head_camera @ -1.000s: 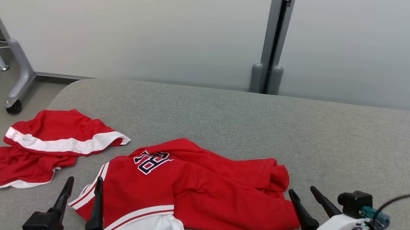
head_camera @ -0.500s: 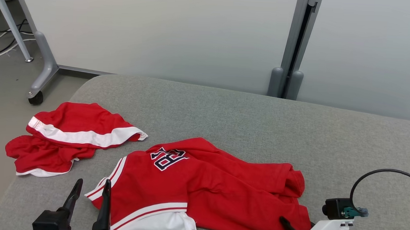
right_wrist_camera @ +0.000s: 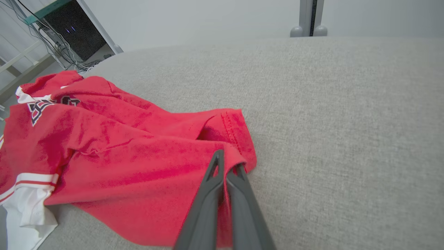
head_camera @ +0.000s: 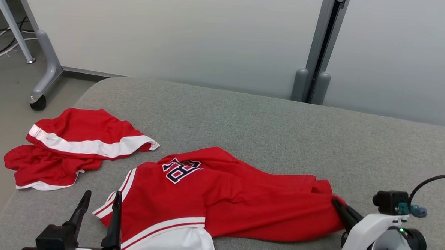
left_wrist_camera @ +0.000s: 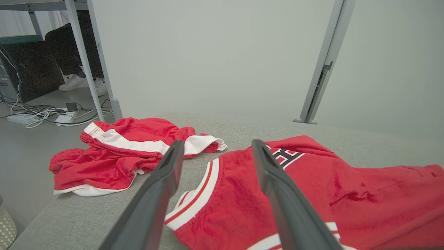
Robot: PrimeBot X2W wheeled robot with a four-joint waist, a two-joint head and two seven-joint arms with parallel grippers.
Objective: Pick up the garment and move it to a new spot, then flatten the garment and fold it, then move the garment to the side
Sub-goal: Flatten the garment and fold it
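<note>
Currently pick-up step: right gripper (right_wrist_camera: 227, 163) pinches the red garment (head_camera: 223, 192) at its right edge on the grey cushion (head_camera: 282, 124); left gripper (head_camera: 101, 200) spread at the striped hem (left_wrist_camera: 203, 184); next, probably a lift clear.

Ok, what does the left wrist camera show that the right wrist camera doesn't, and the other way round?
Left wrist view, not the right: the left hand with its fingers spread open, and a person's white shoes on the floor beyond a desk leg. Right wrist view, not the left: the right hand shut on the red jersey's stitched hem. Both: the jersey with its dark lettering, the grey padded surface that it lies on, and the grey post behind.
</note>
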